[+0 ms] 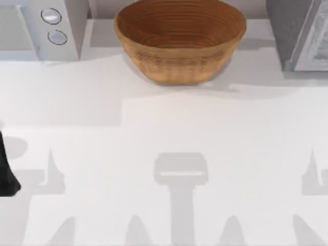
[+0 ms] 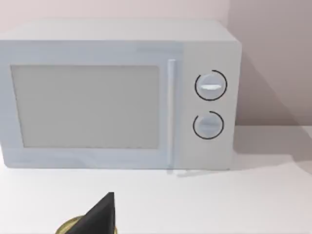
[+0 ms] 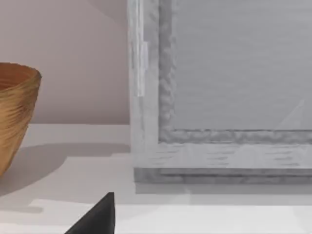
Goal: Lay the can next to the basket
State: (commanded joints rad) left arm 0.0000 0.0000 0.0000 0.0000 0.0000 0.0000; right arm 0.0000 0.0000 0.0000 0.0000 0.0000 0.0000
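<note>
At the worktop's (image 1: 164, 133) far left edge, the left gripper (image 1: 7, 174) is showing as a dark shape; whether its jaws are apart or together I cannot tell. The can's (image 2: 73, 226) gold top is peeking out just under it, facing up. The basket (image 1: 179, 41) is sitting well apart, centre back. A loose hold risks dropping the can during that long carry.

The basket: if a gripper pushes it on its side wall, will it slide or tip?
The basket would probably slide: it is wide and low. Its narrower base could let it rock a little. The woven wall probably gives slightly, and it looks light.
</note>
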